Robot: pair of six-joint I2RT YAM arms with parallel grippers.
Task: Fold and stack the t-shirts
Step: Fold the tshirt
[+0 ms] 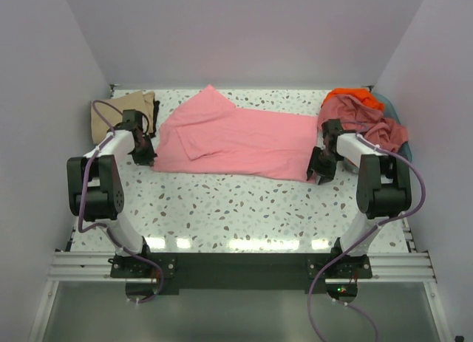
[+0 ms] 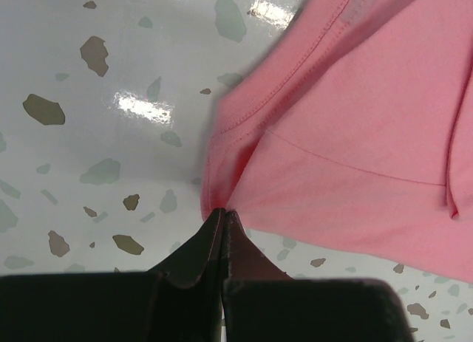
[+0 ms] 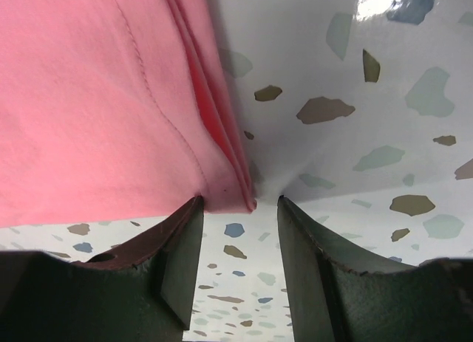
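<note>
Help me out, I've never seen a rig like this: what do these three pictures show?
These are two robot arms bolted at the near edge of a speckled table, each ending in a two-finger gripper. The wide picture looks down from above and behind them; the other two come from a camera on each wrist. A pink t-shirt lies across the middle, a tan shirt at the far left, and a heap of dusty pink and orange shirts at the far right. The left gripper is shut, pinching one corner of the pink t-shirt. The right gripper is open, straddling another corner, not yet gripping.
</note>
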